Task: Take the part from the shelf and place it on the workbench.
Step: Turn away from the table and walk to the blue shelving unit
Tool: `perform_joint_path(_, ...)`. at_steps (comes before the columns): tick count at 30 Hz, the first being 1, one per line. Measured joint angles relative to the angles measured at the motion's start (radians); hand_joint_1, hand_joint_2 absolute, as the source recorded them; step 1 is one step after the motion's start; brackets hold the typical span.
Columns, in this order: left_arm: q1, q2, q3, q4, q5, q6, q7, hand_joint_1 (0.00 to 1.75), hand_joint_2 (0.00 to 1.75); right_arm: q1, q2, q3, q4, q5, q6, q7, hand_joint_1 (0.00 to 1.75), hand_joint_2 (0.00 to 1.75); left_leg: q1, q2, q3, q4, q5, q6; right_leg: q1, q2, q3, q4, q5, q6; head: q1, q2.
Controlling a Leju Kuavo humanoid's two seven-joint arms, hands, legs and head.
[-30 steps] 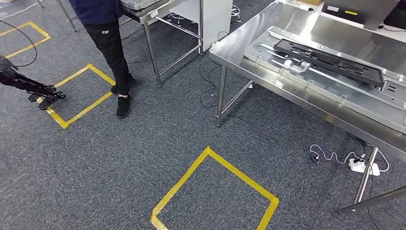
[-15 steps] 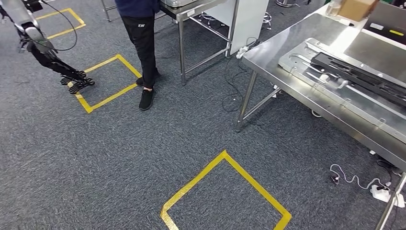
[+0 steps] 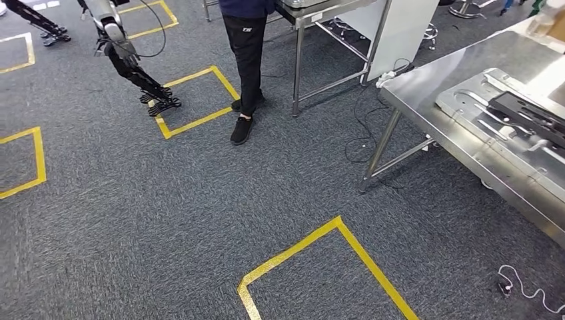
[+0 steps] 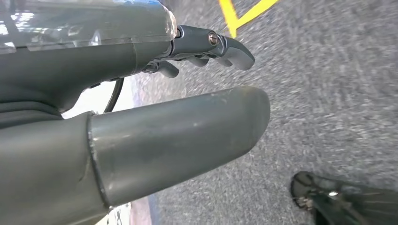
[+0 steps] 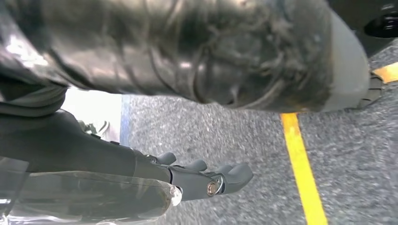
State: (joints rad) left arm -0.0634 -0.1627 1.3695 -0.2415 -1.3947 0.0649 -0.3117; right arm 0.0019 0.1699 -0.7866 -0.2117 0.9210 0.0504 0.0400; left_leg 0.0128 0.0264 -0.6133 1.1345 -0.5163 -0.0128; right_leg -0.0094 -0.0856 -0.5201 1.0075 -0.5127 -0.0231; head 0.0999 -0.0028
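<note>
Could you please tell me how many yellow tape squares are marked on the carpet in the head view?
5: near bottom centre, left edge, beside the person's feet, top left corner, top centre. Others may lie outside the frame.

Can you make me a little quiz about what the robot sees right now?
1. True or false: the left hand is holding a part.
2. What colour is the tape square on the carpet? A red, B yellow, C blue.
3. Fill in: the black part lies on a metal plate on the ____.

Key: 1 false, it holds nothing; 2 B; 3 workbench.
</note>
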Motion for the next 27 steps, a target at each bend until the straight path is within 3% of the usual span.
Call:
perform_joint_path(2, -0.002, 0.0, 0.0, 0.0, 0.0, 0.0, 0.0, 0.0, 0.0, -0.001, 0.002, 0.0, 0.0, 0.001, 0.0, 0.0, 0.0, 0.0, -0.005, 0.034, 0.057, -0.11, 0.035, 0.009, 0.004, -0.019, 0.008, 0.0, -0.007, 0.01, 0.0, 0.0)
perform_joint_path(3, -0.002, 0.0, 0.0, 0.0, 0.0, 0.0, 0.0, 0.0, 0.0, -0.002, 0.003, -0.001, 0.0, 0.002, 0.001, 0.0, 0.0, 0.0, -0.008, 0.041, 0.064, -0.127, 0.036, 0.014, 0.005, -0.026, 0.011, 0.0, -0.009, 0.015, 0.001, 0.0)
perform_joint_path(5, -0.001, 0.0, 0.0, 0.0, 0.0, 0.0, 0.0, 0.0, 0.0, -0.008, 0.004, -0.002, 0.0, 0.006, 0.002, 0.0, 0.0, 0.0, -0.01, 0.02, 0.065, -0.129, 0.038, 0.025, 0.005, -0.04, 0.017, -0.001, -0.013, 0.027, 0.001, 0.0)
perform_joint_path(6, 0.0, 0.001, 0.0, 0.0, 0.0, 0.0, 0.001, 0.0, 0.0, -0.009, 0.005, -0.004, 0.0, 0.008, 0.002, 0.001, 0.0, 0.0, -0.008, 0.01, 0.067, -0.134, 0.042, 0.031, 0.003, -0.03, 0.019, 0.004, -0.02, 0.033, 0.001, 0.0)
perform_joint_path(8, 0.0, 0.001, 0.0, 0.0, -0.002, 0.001, 0.003, 0.0, 0.0, -0.009, 0.006, -0.008, 0.0, 0.014, 0.004, 0.003, 0.0, 0.0, -0.004, -0.011, 0.071, -0.143, 0.05, 0.043, -0.001, 0.023, -0.005, 0.066, -0.065, 0.041, 0.001, 0.0)
perform_joint_path(9, -0.001, 0.001, 0.0, 0.0, -0.003, 0.001, 0.004, 0.0, 0.0, -0.007, 0.006, -0.01, 0.0, 0.016, 0.006, 0.004, 0.0, 0.0, -0.004, -0.02, 0.07, -0.144, 0.053, 0.047, -0.003, 0.055, -0.034, 0.129, -0.1, 0.043, 0.001, 0.0)
perform_joint_path(11, -0.001, 0.001, 0.0, 0.0, -0.003, 0.001, 0.005, 0.0, 0.0, -0.004, 0.006, -0.015, 0.0, 0.017, 0.008, 0.007, 0.0, 0.0, -0.005, -0.043, 0.068, -0.143, 0.054, 0.05, -0.004, 0.081, -0.103, 0.263, -0.151, 0.044, 0.001, 0.0)
perform_joint_path(12, -0.001, 0.001, 0.0, 0.0, -0.003, 0.001, 0.005, 0.0, 0.0, -0.002, 0.006, -0.016, 0.0, 0.017, 0.008, 0.007, 0.0, 0.0, -0.006, -0.058, 0.068, -0.142, 0.054, 0.05, -0.004, 0.084, -0.122, 0.292, -0.148, 0.044, 0.001, 0.0)
perform_joint_path(13, -0.001, 0.002, 0.0, 0.0, -0.003, 0.001, 0.005, 0.0, 0.0, -0.002, 0.006, -0.017, 0.0, 0.017, 0.008, 0.007, 0.0, 0.0, -0.006, -0.073, 0.069, -0.14, 0.053, 0.05, -0.005, 0.085, -0.123, 0.281, -0.124, 0.044, 0.001, 0.0)
perform_joint_path(14, -0.001, 0.002, 0.0, 0.0, -0.003, 0.001, 0.006, 0.0, 0.0, -0.001, 0.006, -0.018, 0.0, 0.017, 0.008, 0.007, 0.0, 0.0, -0.005, -0.089, 0.071, -0.139, 0.052, 0.048, -0.005, 0.091, -0.106, 0.23, -0.083, 0.042, 0.001, 0.0)
perform_joint_path(16, -0.001, 0.0, -0.001, 0.0, -0.003, 0.001, 0.006, 0.0, 0.0, 0.001, 0.006, -0.02, 0.0, 0.017, 0.008, 0.007, 0.0, 0.0, -0.004, -0.116, 0.069, -0.132, 0.048, 0.042, -0.007, 0.131, -0.055, 0.093, -0.009, 0.036, 0.001, 0.0)
perform_joint_path(18, -0.001, -0.001, -0.001, 0.0, -0.004, 0.0, 0.006, 0.0, 0.0, 0.001, 0.005, -0.022, 0.0, 0.017, 0.009, 0.007, 0.0, 0.0, -0.002, -0.138, 0.06, -0.127, 0.046, 0.03, -0.005, 0.16, -0.032, 0.024, 0.015, 0.029, 0.002, 0.0)
perform_joint_path(20, 0.0, -0.002, -0.002, 0.0, -0.004, 0.0, 0.006, 0.0, 0.0, -0.004, 0.005, -0.023, 0.0, 0.017, 0.009, 0.007, 0.0, 0.0, 0.002, -0.157, 0.054, -0.129, 0.049, 0.016, -0.002, 0.145, -0.03, 0.016, 0.016, 0.021, 0.002, 0.0)
perform_joint_path(21, 0.002, -0.002, -0.002, 0.0, -0.004, 0.0, 0.006, 0.0, 0.0, -0.006, 0.006, -0.023, 0.0, 0.017, 0.009, 0.007, 0.0, 0.0, 0.003, -0.152, 0.052, -0.125, 0.047, 0.011, -0.003, 0.133, -0.025, 0.009, 0.019, 0.015, 0.002, 0.0)
perform_joint_path(23, 0.001, -0.001, -0.004, 0.0, -0.004, 0.0, 0.006, 0.0, 0.0, -0.005, 0.007, -0.023, 0.0, 0.018, 0.009, 0.007, 0.0, 0.0, 0.001, -0.108, 0.028, -0.074, 0.014, 0.004, -0.007, 0.105, -0.017, -0.005, 0.024, 0.003, 0.001, 0.0)
perform_joint_path(25, -0.003, -0.001, -0.006, 0.0, -0.004, 0.0, 0.006, 0.0, 0.0, -0.001, 0.008, -0.024, 0.0, 0.018, 0.01, 0.007, 0.0, 0.0, 0.001, -0.056, -0.034, 0.05, -0.051, 0.0, -0.003, 0.075, -0.014, -0.009, 0.022, -0.004, 0.0, 0.0)
perform_joint_path(27, -0.003, -0.001, -0.007, 0.0, -0.004, 0.0, 0.006, 0.0, 0.0, 0.0, 0.008, -0.024, 0.0, 0.018, 0.011, 0.007, 0.0, 0.0, 0.004, -0.04, -0.083, 0.148, -0.082, -0.007, -0.001, 0.044, -0.013, -0.009, 0.019, -0.006, 0.0, 0.0)
